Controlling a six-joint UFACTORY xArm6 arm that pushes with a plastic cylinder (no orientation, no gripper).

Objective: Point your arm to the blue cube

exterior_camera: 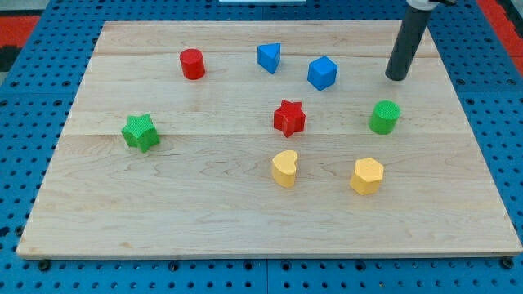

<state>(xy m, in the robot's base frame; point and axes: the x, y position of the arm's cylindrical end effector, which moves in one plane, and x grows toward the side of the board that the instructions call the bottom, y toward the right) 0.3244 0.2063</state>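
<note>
Blue cube sat near the board's top, right of centre, with my tip well to its right, touching and holding nothing. Eight blocks lay on the pale wooden board: two blue, two red, two green, two yellow. No writing showed. Blue pegboard surrounded the board.

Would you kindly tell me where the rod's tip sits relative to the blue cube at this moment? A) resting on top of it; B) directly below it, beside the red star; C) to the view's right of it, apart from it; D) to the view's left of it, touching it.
C: my tip stands on the board to the view's right of the blue cube, with bare wood showing between them.
</note>
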